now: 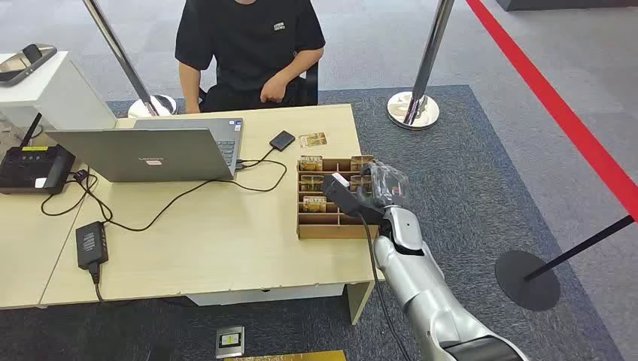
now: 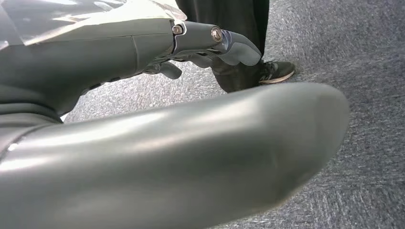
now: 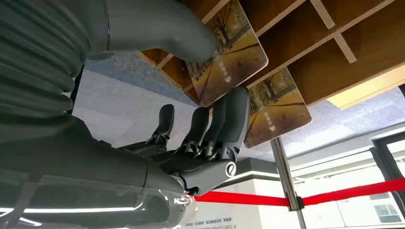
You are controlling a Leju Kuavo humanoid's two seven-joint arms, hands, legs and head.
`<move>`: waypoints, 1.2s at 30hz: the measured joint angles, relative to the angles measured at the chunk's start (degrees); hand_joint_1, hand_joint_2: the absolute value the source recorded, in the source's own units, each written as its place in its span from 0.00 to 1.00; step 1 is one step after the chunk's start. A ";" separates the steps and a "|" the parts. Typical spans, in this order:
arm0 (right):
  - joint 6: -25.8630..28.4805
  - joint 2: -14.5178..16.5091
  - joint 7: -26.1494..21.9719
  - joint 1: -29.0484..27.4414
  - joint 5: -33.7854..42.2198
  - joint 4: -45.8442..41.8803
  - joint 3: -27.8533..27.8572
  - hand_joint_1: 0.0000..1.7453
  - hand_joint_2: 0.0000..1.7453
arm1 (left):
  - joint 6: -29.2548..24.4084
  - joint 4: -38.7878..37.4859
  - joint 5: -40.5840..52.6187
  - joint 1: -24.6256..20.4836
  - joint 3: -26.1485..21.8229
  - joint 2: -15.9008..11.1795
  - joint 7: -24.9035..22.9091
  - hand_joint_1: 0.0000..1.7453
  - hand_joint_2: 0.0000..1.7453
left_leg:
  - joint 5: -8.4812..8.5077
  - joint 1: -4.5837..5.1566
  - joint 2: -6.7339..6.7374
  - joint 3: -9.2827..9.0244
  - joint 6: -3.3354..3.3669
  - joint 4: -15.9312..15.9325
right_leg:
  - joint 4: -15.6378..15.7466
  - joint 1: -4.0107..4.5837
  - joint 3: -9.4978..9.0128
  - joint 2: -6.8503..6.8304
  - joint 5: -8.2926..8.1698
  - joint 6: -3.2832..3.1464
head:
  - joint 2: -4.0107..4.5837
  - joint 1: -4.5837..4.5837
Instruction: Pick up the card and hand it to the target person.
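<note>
Head view: wooden desk [image 1: 226, 248], person [image 1: 248, 45] seated at far side, laptop [image 1: 150, 154] at left, compartmented card box [image 1: 331, 226] near right edge. Right hand [image 1: 376, 192] over box. Right wrist view: card [image 3: 229, 52] pinched between thumb and fingers [image 3: 234, 114] at one short edge, just above box compartments; second card [image 3: 277, 107] just beside it, still in slot. Card likely light, stiff, glossy, so slippery; flat faces near edge look best hold. Left hand [image 2: 210, 43] hangs over carpet, fingers curled, holding nothing.
</note>
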State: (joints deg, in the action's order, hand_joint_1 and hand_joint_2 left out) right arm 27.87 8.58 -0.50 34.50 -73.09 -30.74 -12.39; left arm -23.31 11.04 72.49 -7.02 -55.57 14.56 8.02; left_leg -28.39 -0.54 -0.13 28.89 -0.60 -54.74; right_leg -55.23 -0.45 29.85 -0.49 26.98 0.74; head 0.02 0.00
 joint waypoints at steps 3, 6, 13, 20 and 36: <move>-0.02 0.01 0.00 0.01 -0.01 0.15 0.00 0.47 1.00 | 0.03 0.00 0.01 0.00 0.01 0.00 0.00 0.00 0.00 | 0.00 0.00 0.00 0.00 0.00 0.00 | 0.00 0.00 0.00 0.00 0.00 0.00 | 0.00 -0.01; -0.02 0.01 0.04 0.04 -0.04 0.33 -0.01 0.46 1.00 | 0.06 0.00 0.05 0.00 0.03 0.00 -0.01 0.00 0.00 | 0.00 0.00 0.00 0.01 0.00 0.00 | 0.00 0.00 0.00 0.00 0.00 0.00 | 0.00 -0.01; 0.06 0.01 0.07 0.49 -0.11 1.05 -0.01 0.48 1.00 | 0.20 0.00 0.10 0.00 0.40 0.00 0.00 0.00 0.00 | 0.00 0.00 0.00 0.01 0.00 0.00 | 0.00 0.00 0.00 0.00 0.00 0.00 | 0.00 -0.01; 0.08 0.05 0.05 0.99 -0.11 1.73 -0.02 0.60 1.00 | 0.21 0.00 0.10 0.00 0.86 0.00 -0.01 0.00 0.00 | 0.00 0.00 -0.01 0.01 0.00 0.00 | 0.00 0.00 0.00 0.00 0.00 0.00 | 0.00 -0.01; 0.43 0.20 -0.96 1.65 0.88 3.48 0.00 0.78 1.00 | -0.05 0.00 1.54 0.10 2.28 0.00 -0.17 0.00 0.00 | 0.00 0.00 -0.01 0.03 0.00 0.00 | 0.00 0.00 0.00 0.00 0.00 0.00 | 0.00 -0.02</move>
State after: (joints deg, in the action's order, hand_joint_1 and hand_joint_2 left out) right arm 28.30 8.78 -1.46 36.15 -72.21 -27.26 -12.39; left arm -23.37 11.04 74.02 -6.92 -53.29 14.56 7.85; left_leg -28.39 -0.54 -0.14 28.91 -0.60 -54.74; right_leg -55.23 -0.45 29.85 -0.49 26.98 0.74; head 0.02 -0.02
